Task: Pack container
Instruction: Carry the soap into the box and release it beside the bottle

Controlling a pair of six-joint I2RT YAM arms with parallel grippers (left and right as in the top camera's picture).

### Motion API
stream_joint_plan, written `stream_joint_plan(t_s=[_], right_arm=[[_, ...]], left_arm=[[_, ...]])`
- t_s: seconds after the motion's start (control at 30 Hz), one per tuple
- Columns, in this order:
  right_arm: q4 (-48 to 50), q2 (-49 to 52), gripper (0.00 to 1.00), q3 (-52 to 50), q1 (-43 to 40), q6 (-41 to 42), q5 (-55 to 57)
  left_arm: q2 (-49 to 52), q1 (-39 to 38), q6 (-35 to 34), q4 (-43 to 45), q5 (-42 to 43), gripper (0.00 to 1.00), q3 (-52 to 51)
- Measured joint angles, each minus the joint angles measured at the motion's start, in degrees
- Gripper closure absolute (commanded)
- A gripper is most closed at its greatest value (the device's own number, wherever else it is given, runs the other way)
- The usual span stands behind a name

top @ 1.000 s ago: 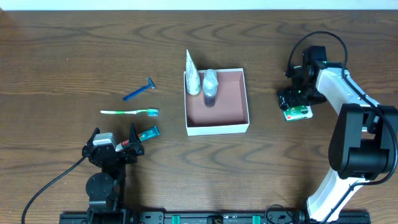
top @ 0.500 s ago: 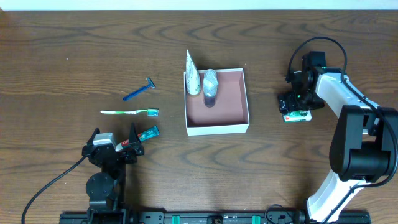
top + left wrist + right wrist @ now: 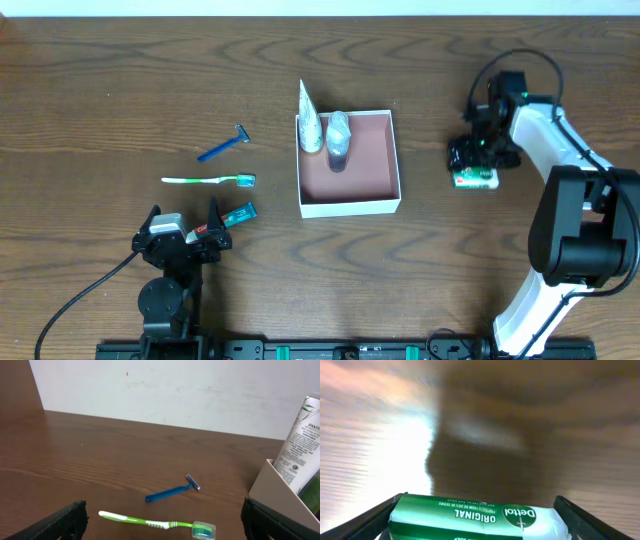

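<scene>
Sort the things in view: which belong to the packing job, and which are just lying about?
Job: container; tube and bottle inside it; Dettol soap bar in the right pincer; razor; toothbrush; small teal packet.

Lying about: black cable trailing at the near left; nothing else that I can tell.

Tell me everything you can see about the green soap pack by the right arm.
The green and white rectangular Dettol soap pack has a glossy wrapper, green on top with upside-down white "Original" print, white below. It sits crosswise between the right gripper's black fingers, which flank both ends and seem to grip it, over the brown wooden table. Whether it's lifted is unclear.
</scene>
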Motion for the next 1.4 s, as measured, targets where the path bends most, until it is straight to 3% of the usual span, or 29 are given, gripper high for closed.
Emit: stream_joint_plan(t_s=[0.37,0.67,1.0,1.4], right_arm=[[-6.25,0.0,0.15,18.64,0.28,3.52,-20.06],[-2.64,0.0,0.12,21.79,6.1,9.7,-31.3],[1.73,0.0,0.1,21.79,17.03,14.56,-26.97],[1.44,1.22,0.1,21.79,20.15,16.15,-17.09]], left_arm=[[0.0,0.0,0.0,0.0,0.0,0.02,0.0],[0.0,0.0,0.0,0.0,0.0,0.02,0.0],[0.0,0.0,0.0,0.0,0.0,0.02,0.0],[0.0,0.0,0.0,0.0,0.0,0.02,0.0]])
